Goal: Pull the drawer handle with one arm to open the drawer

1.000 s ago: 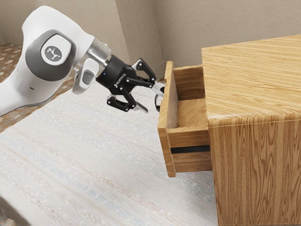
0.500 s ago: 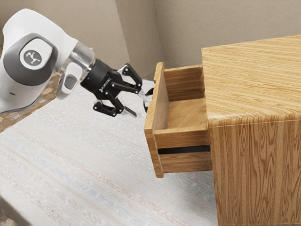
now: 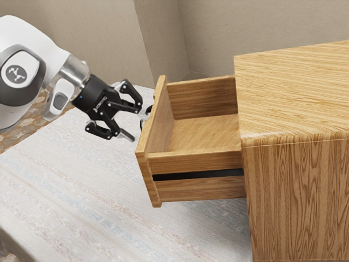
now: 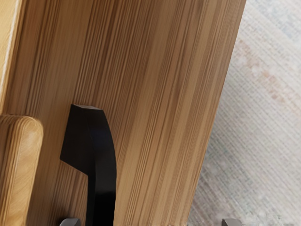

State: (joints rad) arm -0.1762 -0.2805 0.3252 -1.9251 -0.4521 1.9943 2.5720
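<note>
Drawer handle (image 4: 96, 160) is what I watch first: it is a black bar on the wooden front, and it lies between the fingers of my gripper (image 3: 136, 121). The fingers are spread wide. In the wrist view the grey fingertips (image 4: 70, 222) stand far apart, one just beside the bar and the other well away from it over the carpet. So I judge that the gripper only hooks the handle and does not pinch it.

Going outward, the gripper is close against the front panel of the drawer (image 3: 196, 162). The drawer stands well out of the cabinet (image 3: 294, 109), its inside is open to view and looks empty. Under it is the pale carpet (image 3: 82, 207). The arm (image 3: 22, 71) comes in from the exterior view's left.

What can go wrong from here, in my opinion:
- Because nothing clamps the bar, a pull that drifts sideways or downward may let the finger slide off the handle.
- A pull not in line with the drawer's run may twist the drawer, and it can stick in the cabinet.
- With so much already out, a long pull may bring the drawer fully out, and it would drop.
</note>
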